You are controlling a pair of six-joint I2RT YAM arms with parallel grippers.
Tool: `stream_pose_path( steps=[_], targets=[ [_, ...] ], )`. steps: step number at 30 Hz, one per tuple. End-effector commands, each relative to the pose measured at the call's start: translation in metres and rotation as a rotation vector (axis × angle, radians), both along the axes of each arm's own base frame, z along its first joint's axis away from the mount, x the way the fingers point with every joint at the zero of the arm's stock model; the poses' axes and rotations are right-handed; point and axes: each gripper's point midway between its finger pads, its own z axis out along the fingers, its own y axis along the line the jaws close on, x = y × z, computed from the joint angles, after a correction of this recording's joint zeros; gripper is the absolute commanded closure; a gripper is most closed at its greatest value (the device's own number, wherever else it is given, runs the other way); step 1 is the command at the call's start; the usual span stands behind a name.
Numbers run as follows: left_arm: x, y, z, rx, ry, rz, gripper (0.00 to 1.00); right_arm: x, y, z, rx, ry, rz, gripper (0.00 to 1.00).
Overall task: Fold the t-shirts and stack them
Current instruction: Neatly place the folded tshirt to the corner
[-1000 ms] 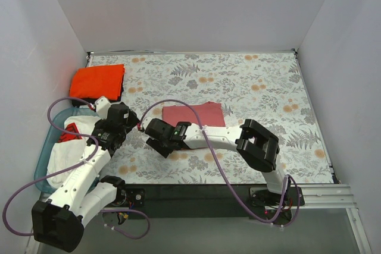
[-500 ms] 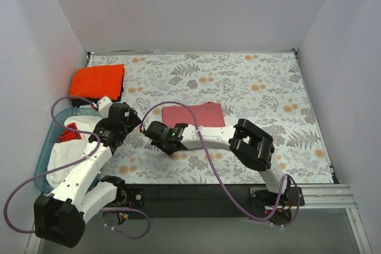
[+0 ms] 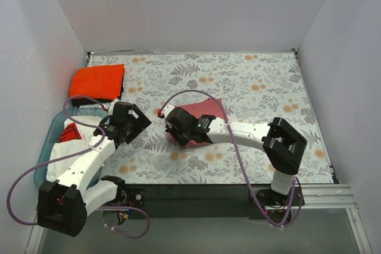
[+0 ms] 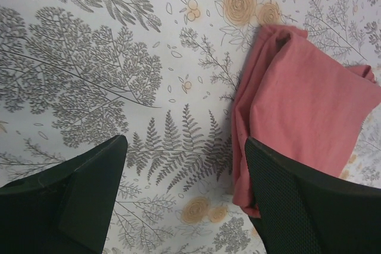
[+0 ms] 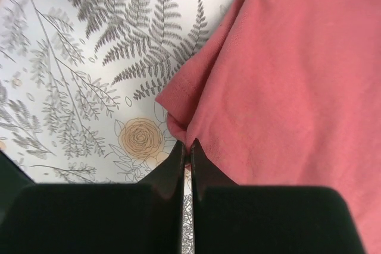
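Note:
A dusty rose-red t-shirt lies folded on the flowered tablecloth, with its left part under my right wrist. My right gripper is shut on that shirt's near-left hem, and the cloth is bunched at the tips. In the top view this gripper sits at the shirt's left edge. My left gripper hangs open above bare tablecloth, just left of the shirt; from above it is seen left of the shirt. A folded bright orange t-shirt rests at the back left on a black one.
A teal bin with white and red cloth in it stands along the left edge, under the left arm. White walls close in the table on three sides. Purple cables loop over both arms.
My right gripper has shut on the rose-red shirt's hem and swung right and farther onto it. The left gripper has shifted right, toward the shirt, still open.

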Motion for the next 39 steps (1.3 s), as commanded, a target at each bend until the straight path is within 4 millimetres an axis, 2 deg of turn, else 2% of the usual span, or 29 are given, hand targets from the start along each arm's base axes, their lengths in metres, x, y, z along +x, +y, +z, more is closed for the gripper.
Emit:
stream_pose_path(
  steps=[1,10,16,18,20,25,31,36,38,39],
  targets=[
    [-0.001,-0.021,-0.001,-0.123,0.033,-0.027,0.21,0.007,0.017,0.042,0.204,-0.002,-0.02,0.99],
    [-0.007,-0.073,-0.01,-0.391,0.136,-0.115,0.21,0.008,0.013,0.03,0.234,0.036,-0.026,0.99],
    [-0.006,-0.094,-0.019,-0.433,0.152,-0.109,0.24,0.01,0.017,0.028,0.249,0.049,-0.024,0.99],
    [-0.005,-0.096,-0.029,-0.433,0.154,-0.088,0.25,0.011,0.017,0.026,0.252,0.058,-0.026,0.99],
    [0.0,-0.102,-0.031,-0.456,0.129,-0.079,0.28,0.011,0.017,0.024,0.252,0.065,-0.03,0.99],
    [-0.002,-0.116,-0.048,-0.409,0.15,-0.1,0.32,0.007,0.02,0.017,0.25,0.094,-0.019,0.99],
    [0.0,-0.116,-0.044,-0.403,0.103,-0.08,0.35,0.004,0.022,0.009,0.242,0.122,-0.009,0.99],
    [0.004,-0.108,-0.024,-0.418,0.007,-0.047,0.34,0.002,0.022,0.007,0.244,0.131,-0.001,0.99],
    [0.004,-0.11,-0.024,-0.423,0.01,-0.061,0.34,0.002,0.023,0.007,0.247,0.13,0.001,0.99],
    [0.002,-0.112,-0.031,-0.412,0.033,-0.072,0.34,0.002,0.023,0.009,0.25,0.13,0.002,0.99]
  ],
)
